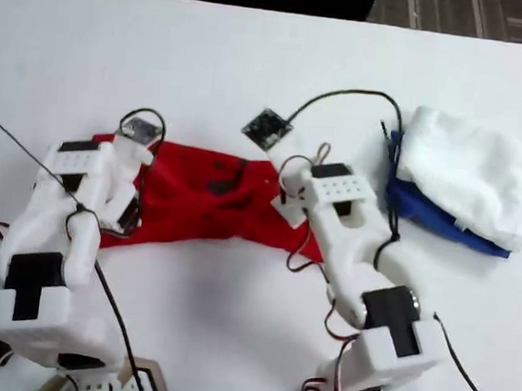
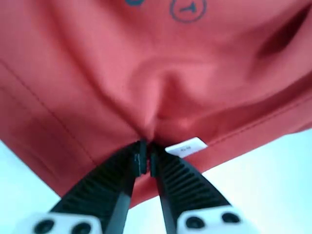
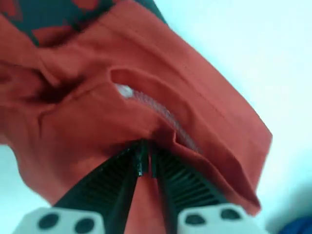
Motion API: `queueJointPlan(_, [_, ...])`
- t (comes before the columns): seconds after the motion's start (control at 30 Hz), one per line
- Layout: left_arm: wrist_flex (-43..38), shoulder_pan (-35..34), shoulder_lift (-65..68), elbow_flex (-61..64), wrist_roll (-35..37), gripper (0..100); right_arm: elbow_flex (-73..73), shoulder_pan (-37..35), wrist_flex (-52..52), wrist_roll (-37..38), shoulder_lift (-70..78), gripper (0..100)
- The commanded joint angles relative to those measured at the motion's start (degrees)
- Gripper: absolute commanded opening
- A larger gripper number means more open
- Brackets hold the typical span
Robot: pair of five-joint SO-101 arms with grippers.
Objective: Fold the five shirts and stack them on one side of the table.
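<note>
The left gripper [image 2: 145, 157] is pinched tight on the edge of the red shirt [image 1: 207, 205], just beside a small white label [image 2: 186, 147]. The right gripper [image 3: 145, 158] is clamped the same way on a fold at the shirt's other end. The red shirt lies bunched across the middle of the desk [image 1: 254, 67], between the two arms. Beyond the right arm, a white shirt [image 1: 469, 173] sits on top of a blue shirt [image 1: 424, 208], apart from the red one.

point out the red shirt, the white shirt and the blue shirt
red shirt [image 1: 187, 209], high view, its middle fold
white shirt [image 1: 469, 173], high view, its top surface
blue shirt [image 1: 422, 208], high view, its exposed edge
</note>
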Motion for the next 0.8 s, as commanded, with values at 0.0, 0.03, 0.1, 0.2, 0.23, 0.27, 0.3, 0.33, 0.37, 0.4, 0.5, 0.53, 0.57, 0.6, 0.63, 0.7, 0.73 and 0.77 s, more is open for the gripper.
queueJointPlan(0.0, [-0.2,0.1,-0.8,0.7,-0.3,6,-5.7,-2.2,0.0,-1.3,1.0,2.2])
queueJointPlan(0.03, [-0.1,0.1,-0.8,0.9,-0.3,6,-7.1,-2.7,0.3,-2.0,1.1,2.2])
queueJointPlan(0.1, [0.9,0.0,-0.9,1.1,-0.3,6,-9.8,-3.1,1.7,-2.4,1.1,2.2])
queueJointPlan(0.2, [1.1,0.3,-3.4,0.7,-0.2,6,-13.4,-2.7,5.3,-2.5,0.6,2.2])
queueJointPlan(0.23, [1.1,0.6,-5.4,0.7,-0.2,6,-14.5,-2.3,6.8,-2.5,0.4,2.2])
queueJointPlan(0.27, [1.4,1.1,-8.0,0.7,-0.2,6,-15.6,-1.9,8.5,-2.5,0.1,2.3])
queueJointPlan(0.3, [1.5,1.8,-11.1,0.7,-0.1,6,-16.3,-1.5,9.9,-2.5,-0.5,2.3])
queueJointPlan(0.33, [2.1,2.5,-14.2,0.7,-0.1,6,-16.7,-1.0,11.1,-2.5,-1.2,2.3])
queueJointPlan(0.37, [3.1,2.7,-17.8,0.7,0.0,6,-16.7,-0.7,12.0,-2.6,-2.1,2.4])
queueJointPlan(0.4, [3.9,2.8,-21.6,0.6,0.0,6,-16.7,-0.3,13.0,-2.6,-3.2,2.4])
queueJointPlan(0.5, [5.5,0.7,-32.5,0.1,-0.1,6,-16.6,1.2,16.0,-2.6,-7.3,2.4])
queueJointPlan(0.53, [5.4,-0.6,-35.5,0.1,-0.1,6,-16.6,1.7,17.0,-2.6,-9.0,2.4])
queueJointPlan(0.57, [5.3,-2.2,-37.9,0.4,-0.1,6,-16.5,2.1,18.2,-2.6,-10.6,2.4])
queueJointPlan(0.6, [5.1,-3.8,-39.3,0.5,-0.1,6,-16.0,2.6,19.1,-2.5,-12.2,2.4])
queueJointPlan(0.63, [4.8,-5.5,-39.6,0.6,-0.1,6,-15.1,3.0,19.6,-2.5,-13.8,2.4])
queueJointPlan(0.7, [3.5,-9.1,-38.2,0.7,-0.1,10,-12.2,3.5,19.9,-2.2,-17.0,2.4])
queueJointPlan(0.73, [3.3,-10.4,-36.6,0.6,-0.1,14,-10.3,3.8,19.8,-2.2,-18.6,2.4])
queueJointPlan(0.77, [3.3,-11.3,-34.5,0.1,-0.1,19,-8.5,4.0,19.8,-2.1,-20.1,2.4])
